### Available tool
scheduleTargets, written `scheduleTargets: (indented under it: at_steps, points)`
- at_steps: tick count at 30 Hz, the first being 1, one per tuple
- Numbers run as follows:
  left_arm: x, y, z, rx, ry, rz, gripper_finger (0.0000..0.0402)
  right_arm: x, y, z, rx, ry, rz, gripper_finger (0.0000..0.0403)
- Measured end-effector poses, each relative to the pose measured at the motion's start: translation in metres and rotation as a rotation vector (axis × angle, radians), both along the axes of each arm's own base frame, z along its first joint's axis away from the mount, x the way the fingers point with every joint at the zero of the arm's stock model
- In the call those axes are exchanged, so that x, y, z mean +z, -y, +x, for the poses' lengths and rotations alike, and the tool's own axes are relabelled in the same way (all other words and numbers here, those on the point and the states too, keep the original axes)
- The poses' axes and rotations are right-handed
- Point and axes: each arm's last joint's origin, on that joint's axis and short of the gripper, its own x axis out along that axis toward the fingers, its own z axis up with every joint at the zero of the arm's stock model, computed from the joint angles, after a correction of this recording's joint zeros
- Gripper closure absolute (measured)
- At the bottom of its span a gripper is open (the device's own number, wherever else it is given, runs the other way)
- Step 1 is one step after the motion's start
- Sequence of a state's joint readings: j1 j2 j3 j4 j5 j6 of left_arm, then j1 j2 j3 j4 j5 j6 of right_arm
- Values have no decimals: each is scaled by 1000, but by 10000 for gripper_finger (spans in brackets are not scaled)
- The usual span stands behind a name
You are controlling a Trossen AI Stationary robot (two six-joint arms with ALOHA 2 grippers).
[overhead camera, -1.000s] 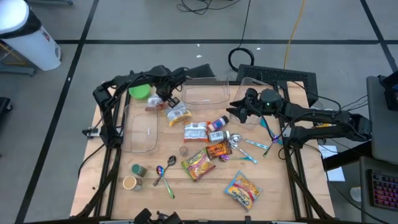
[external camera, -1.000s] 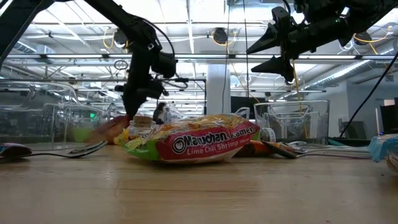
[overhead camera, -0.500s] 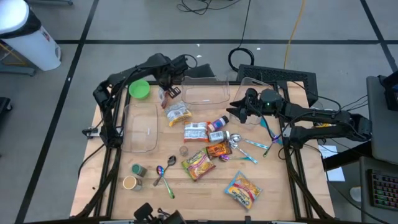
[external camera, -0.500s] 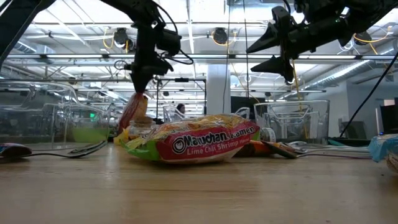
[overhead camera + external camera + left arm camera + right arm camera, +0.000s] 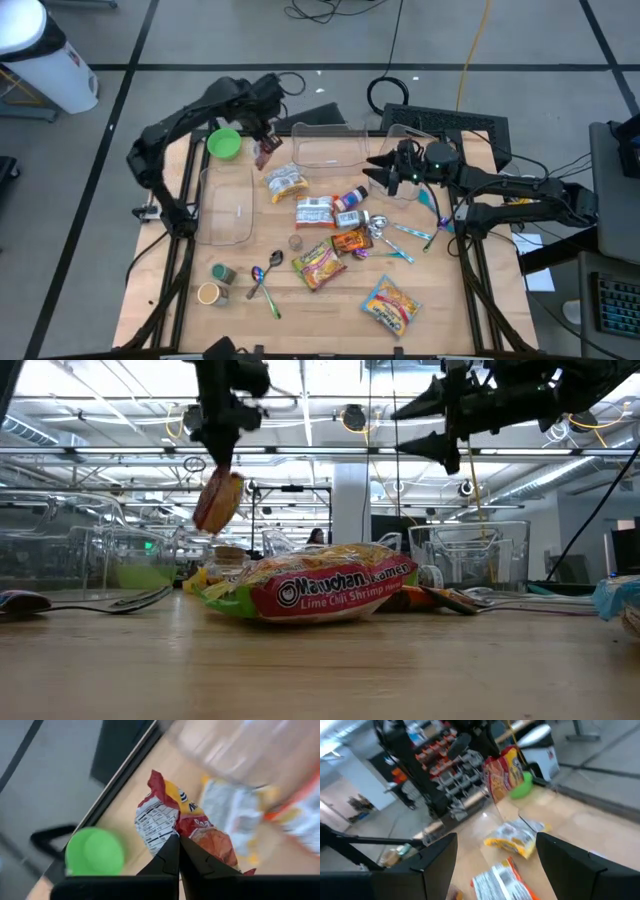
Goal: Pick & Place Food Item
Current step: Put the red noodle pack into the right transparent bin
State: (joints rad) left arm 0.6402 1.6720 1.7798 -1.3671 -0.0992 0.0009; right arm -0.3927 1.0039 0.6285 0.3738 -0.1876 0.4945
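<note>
Pinching red snack bag (image 5: 264, 152) aloft: left gripper (image 5: 268, 140) | right gripper (image 5: 385, 176) spread, empty, above table (image 5: 440, 300)

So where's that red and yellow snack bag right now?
The snack bag hangs in the air, pinched by the left gripper, above the table's far left part, between the green bowl and a clear container.

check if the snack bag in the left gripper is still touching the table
Apart. The low view shows the snack bag hanging from the left gripper with clear air between it and the table; the left wrist view shows the fingers pinched shut on it.
</note>
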Motion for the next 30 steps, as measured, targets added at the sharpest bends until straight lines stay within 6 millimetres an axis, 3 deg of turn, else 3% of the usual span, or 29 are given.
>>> scheduleTargets:
  at_steps: [5, 9, 18, 22, 30]
  points:
    - [32, 16, -16, -142, 216, 2, 401, 11, -3, 2, 18, 61, -65, 140]
    - [48, 31, -19, -304, 373, -54, 401, 36, -7, 7, 49, 14, -175, 140]
    - [54, 68, 10, -509, 508, -97, 401, 95, -8, 28, 130, -159, -387, 140]
    - [54, 81, 26, -567, 559, -111, 401, 104, -9, 45, 191, -170, -412, 140]
    - [56, 101, 39, -622, 614, -159, 401, 101, -11, 76, 274, -143, -429, 140]
